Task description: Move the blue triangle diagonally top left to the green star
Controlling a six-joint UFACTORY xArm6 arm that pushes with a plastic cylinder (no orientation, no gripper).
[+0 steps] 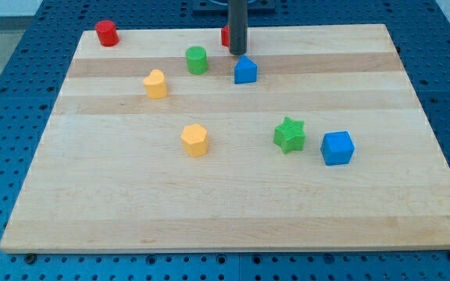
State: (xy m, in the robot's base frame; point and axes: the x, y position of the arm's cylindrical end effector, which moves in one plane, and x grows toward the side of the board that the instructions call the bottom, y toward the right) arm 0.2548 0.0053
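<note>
We see my tip [238,53] just above the blue triangle [245,70] near the board's [131,211] top edge. The green star [290,134] sits lower right, beside a blue cube [337,147]. A green cylinder [197,60] stands left of the triangle.

We hold our rod upright, entering from the view's top near the middle. It is a straight dark cylinder, its upper part cut off by the frame edge. My tip [238,53] sits low at the board's far side, near the top edge.
</note>
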